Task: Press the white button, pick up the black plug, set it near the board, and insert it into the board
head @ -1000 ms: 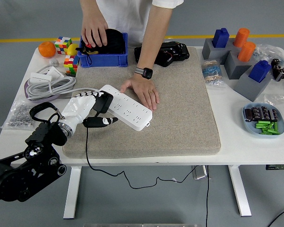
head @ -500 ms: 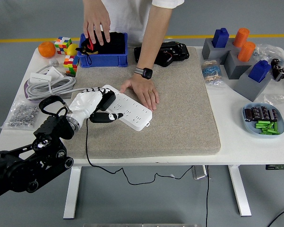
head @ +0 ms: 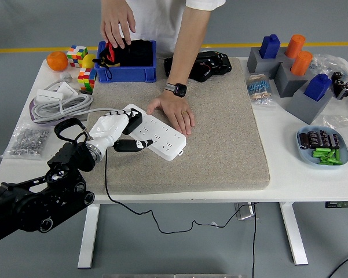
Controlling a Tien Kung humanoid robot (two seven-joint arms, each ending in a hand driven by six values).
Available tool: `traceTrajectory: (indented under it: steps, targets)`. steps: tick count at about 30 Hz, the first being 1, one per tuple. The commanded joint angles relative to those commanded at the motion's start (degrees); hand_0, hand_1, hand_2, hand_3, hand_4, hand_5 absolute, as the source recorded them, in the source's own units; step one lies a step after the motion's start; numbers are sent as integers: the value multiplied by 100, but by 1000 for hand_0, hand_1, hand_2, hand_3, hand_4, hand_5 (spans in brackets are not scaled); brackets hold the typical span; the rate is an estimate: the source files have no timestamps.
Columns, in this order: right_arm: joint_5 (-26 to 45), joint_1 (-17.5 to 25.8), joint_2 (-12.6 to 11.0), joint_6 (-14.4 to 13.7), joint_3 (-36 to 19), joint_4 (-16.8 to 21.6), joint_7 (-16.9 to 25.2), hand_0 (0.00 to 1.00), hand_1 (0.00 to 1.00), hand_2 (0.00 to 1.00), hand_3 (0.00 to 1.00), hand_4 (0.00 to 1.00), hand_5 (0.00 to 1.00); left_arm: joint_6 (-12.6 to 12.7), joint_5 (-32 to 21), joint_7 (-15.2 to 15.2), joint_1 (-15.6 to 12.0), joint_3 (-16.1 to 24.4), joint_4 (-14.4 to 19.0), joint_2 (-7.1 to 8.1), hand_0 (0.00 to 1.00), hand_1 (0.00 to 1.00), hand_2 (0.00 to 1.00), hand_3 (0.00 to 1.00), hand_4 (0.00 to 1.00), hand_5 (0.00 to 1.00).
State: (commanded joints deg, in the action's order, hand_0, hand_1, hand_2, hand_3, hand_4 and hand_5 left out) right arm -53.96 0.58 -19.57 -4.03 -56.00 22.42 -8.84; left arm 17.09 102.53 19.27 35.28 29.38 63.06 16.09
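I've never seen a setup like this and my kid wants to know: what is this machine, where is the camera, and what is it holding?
This is one view, from a camera high on a humanoid robot, looking down over a white table. The black arm at lower left is the robot's, ending in its left hand, white with five fingers. It grips a black plug at the near end of a white power strip, which lies on a beige mat. A black cord hangs over the table edge. The robot's right arm is out of view.

A person stands at the far side: one hand lies flat by the strip, the other hand reaches over a blue bin. Toys, cables and blocks lie around.
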Motion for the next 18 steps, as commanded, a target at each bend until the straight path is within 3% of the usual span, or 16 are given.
traceTrajectory:
  steps: [6, 10, 18]
  targets:
    - [-5, -6, 15, 0, -17, 11, 4, 643, 599, 648, 625, 663, 395, 100, 90, -45, -92, 428, 250, 31, 901, 933, 871, 825, 880, 656]
    - [-6, -1, 28, 1, -18, 13, 4, 644, 599, 648, 625, 663, 394, 178, 219, -88, -217, 945, 484, 36, 902, 933, 875, 824, 877, 656]
    - [-17, 11, 47, 1, -30, 9, 1, 643, 599, 648, 625, 663, 394, 209, 329, -134, -492, 1885, 454, 38, 902, 935, 874, 821, 875, 653]
